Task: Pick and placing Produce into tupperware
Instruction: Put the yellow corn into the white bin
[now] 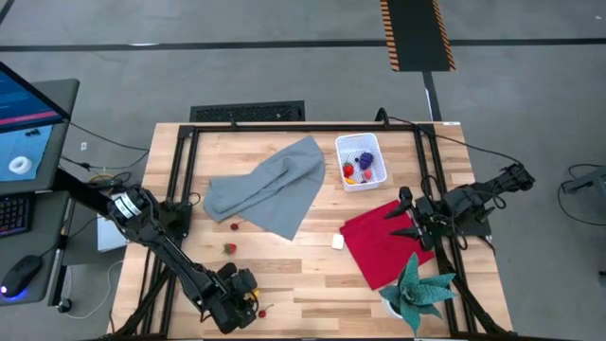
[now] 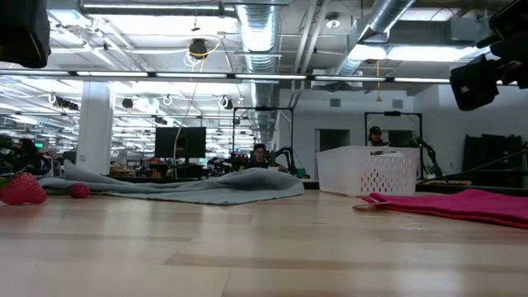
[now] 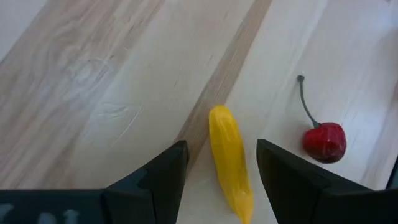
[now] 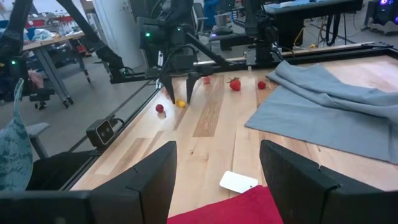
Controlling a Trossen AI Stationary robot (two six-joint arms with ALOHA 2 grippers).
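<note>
While lying between spread left fingers [image 3: 165, 180], yellow piece [image 3: 230, 162] runs lengthwise along them, untouched.

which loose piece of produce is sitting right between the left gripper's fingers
The yellow piece, between the open left gripper fingers; the cherry lies outside them.

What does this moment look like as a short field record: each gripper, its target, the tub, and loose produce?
left gripper: open, low at the table's front edge, fingers either side of the yellow piece
beside it: cherry on the wood
right gripper: open, waiting above the red cloth
tupperware: already holds several pieces
loose produce: strawberry near the grey cloth
</note>
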